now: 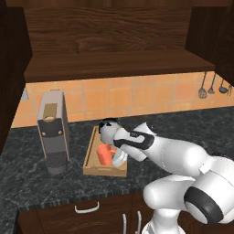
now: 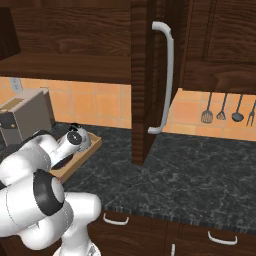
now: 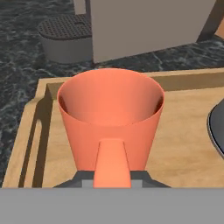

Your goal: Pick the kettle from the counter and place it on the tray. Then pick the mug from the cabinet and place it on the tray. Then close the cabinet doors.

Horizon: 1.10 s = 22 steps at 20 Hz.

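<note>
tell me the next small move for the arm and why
Probably open the claw and let the mug go. The claw is shut on the mug's handle, and the mug sits upright over the wooden tray, beside the kettle at the right edge. Whether the mug's base touches the tray floor is not clear, so a slight lowering first may be safer.

The arm hid part of the mug (image 1: pixel 104 154) and half the tray (image 1: pixel 93 157) in the left base view; the kettle (image 3: pixel 217 127) was cut by the hand view's right edge. The gripper's fingertips lay behind the mug's handle, contact untellable. Utensils (image 2: pixel 220 111) were small, a ladle and a fork among them.
</note>
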Motion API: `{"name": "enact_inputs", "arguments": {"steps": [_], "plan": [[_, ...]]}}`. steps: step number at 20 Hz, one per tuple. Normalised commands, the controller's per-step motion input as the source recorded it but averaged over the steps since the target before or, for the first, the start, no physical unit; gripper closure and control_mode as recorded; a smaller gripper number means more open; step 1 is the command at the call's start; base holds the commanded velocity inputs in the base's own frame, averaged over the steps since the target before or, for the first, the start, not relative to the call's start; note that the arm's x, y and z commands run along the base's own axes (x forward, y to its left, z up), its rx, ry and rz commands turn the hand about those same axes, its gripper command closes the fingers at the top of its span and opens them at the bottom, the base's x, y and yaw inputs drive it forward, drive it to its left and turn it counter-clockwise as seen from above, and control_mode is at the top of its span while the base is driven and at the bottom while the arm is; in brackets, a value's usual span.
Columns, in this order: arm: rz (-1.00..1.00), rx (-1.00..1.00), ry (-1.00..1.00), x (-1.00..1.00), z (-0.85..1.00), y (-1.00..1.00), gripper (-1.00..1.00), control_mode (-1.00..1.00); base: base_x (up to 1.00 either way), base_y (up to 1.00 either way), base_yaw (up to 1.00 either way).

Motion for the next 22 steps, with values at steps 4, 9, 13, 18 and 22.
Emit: {"name": "enact_inputs", "arguments": {"steps": [4, 9, 13, 18, 22], "plan": [[0.09, 0.0, -0.01, 0.08, -0.23, -0.03, 1.0, -1.0, 0.0, 0.0, 0.0], [0.08, -0.01, -0.01, 0.0, -0.05, -0.15, -1.0, -1.0, 0.0, 0.0, 0.0], [0.02, 0.0, -0.02, 0.0, 0.16, -0.1, -1.0, -1.0, 0.0, 0.0, 0.0], [0.0, 0.01, 0.02, -0.12, 0.56, 0.0, -1.0, -1.0, 0.0, 0.0, 0.0], [0.0, 0.01, 0.07, -0.34, 0.69, -0.05, -1.0, -1.0, 0.0, 0.0, 0.0]]}}
